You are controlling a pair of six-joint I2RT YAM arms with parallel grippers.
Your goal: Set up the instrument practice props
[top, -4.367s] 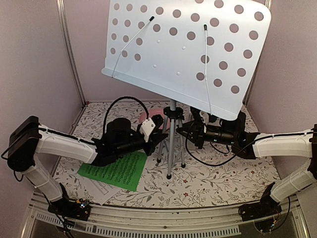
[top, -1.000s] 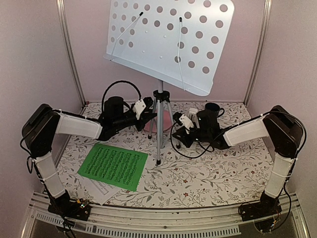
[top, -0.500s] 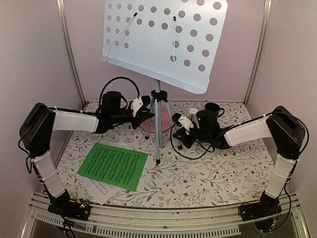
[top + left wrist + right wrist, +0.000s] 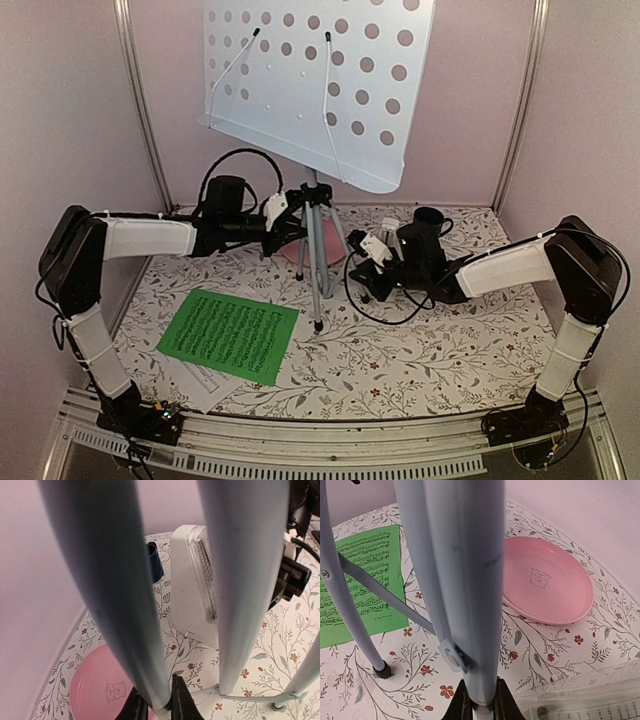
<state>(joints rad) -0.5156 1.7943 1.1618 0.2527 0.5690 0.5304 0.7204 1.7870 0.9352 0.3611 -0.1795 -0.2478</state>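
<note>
While the left hand (image 4: pixel 157 705) clamps one tripod leg from 9 o'clock, the pale grey-blue perforated metal music stand (image 4: pixel 318 85) stands upright mid-bench, and the right hand (image 4: pixel 481 702) clamps another leg from 3 o'clock, seemingly so both steady its top-heavy frame.

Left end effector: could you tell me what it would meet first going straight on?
The left end effector grips a leg of the pale grey-blue perforated music stand, so that comes first; past it, probably the white pyramid-shaped metronome, depth unclear.

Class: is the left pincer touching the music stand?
Touching. The left wrist view shows the left pincer clamped on a leg of the music stand.
</note>
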